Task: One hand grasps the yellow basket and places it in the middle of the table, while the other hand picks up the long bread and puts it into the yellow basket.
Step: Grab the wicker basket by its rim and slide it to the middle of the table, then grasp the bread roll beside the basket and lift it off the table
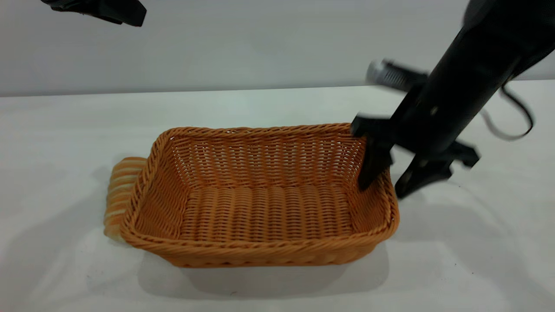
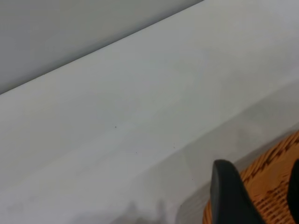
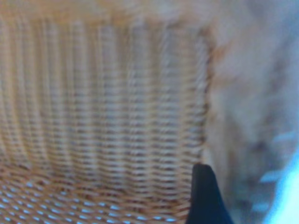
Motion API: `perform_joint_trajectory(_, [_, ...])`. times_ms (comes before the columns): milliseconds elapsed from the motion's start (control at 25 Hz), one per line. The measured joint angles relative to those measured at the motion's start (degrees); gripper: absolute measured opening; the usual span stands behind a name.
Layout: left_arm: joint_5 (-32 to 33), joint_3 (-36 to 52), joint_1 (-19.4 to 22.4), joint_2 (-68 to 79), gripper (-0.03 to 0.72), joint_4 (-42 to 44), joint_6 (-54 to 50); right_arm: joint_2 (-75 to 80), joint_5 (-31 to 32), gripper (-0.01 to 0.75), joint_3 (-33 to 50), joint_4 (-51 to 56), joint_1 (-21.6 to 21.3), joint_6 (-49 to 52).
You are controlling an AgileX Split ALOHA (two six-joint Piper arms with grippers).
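Woven orange-tan basket (image 1: 260,203) sits on the matte white tabletop (image 1: 455,242), braided rim, ribbed bottom, nothing inside. Striped golden bread (image 1: 121,190) lies tucked against the basket's left end, outside it. Right gripper (image 1: 386,180) is spread wide, straddling the basket's right wall, one black finger inside, one outside. Left gripper (image 1: 102,9) hangs high above the basket's left; can't tell its state.

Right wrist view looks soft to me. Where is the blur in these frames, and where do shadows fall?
Right wrist view: the yellow basket weave is smeared along the top and right, but fairly clear at the centre and lower left. Exterior view: the right gripper and its arm are blurred, while the yellow basket is crisp, casting a soft shadow on the table in front. Left wrist view: evenly lit, with faint shadows.
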Motion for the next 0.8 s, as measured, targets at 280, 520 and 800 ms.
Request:
perform_joint_trajectory(280, [0.18,0.00,0.00,0.00,0.354,0.00,0.00,-9.80,3.48,0.540,0.05,-5.26,-8.59,-1.59])
perform_joint_trajectory(520, [0.19,0.00,0.00,0.00,0.353,0.00,0.00,-27.15,9.44,0.521,0.59,-14.21,-12.34,-5.26])
perform_joint_trajectory(800, [0.19,0.00,0.00,0.00,0.353,0.00,-0.66,-56.01,13.00,0.467,12.60,-16.92,-12.34,-7.72])
